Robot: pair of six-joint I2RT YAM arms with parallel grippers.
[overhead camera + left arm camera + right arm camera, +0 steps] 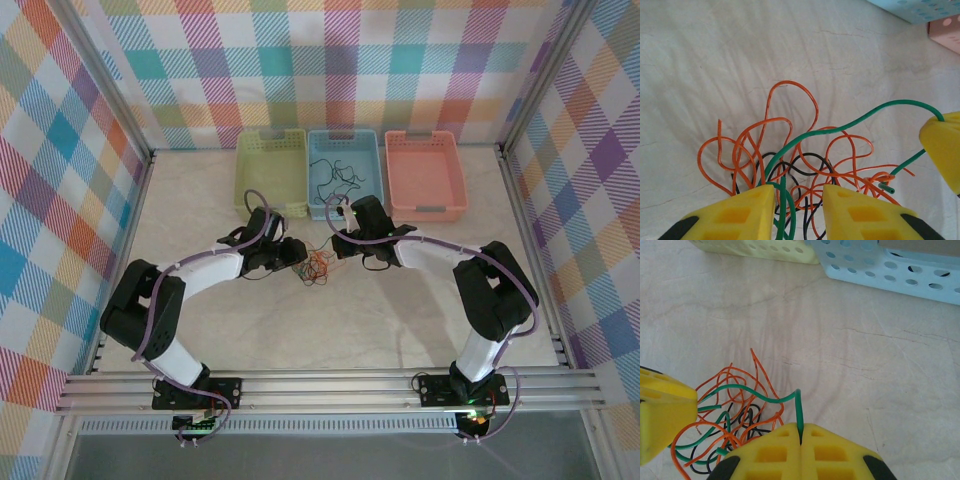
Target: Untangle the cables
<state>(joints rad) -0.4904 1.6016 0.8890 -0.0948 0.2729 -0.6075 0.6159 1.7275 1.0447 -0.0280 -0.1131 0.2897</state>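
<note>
The cables (pixel 318 267) lie as a tangled bunch of orange (pixel 790 100), black (pixel 805 165) and green wires on the table between the two grippers. My right gripper (pixel 801 432) is shut on one end of a green cable (pixel 760 396), which arcs from its jaws back into the tangle. My left gripper (pixel 799 192) hangs over the bunch with its yellow jaws apart. Green (pixel 840 129), orange and black strands run through the gap between them. In the top view the left gripper (pixel 298 262) and right gripper (pixel 340 243) flank the bunch closely.
Three bins stand along the back wall: yellow (pixel 270 170), blue (pixel 372 170) with thin black wires (pixel 335 175) inside, and salmon (pixel 425 175). The blue bin's front wall (pixel 890 270) is just beyond the right gripper. Checked walls enclose the table.
</note>
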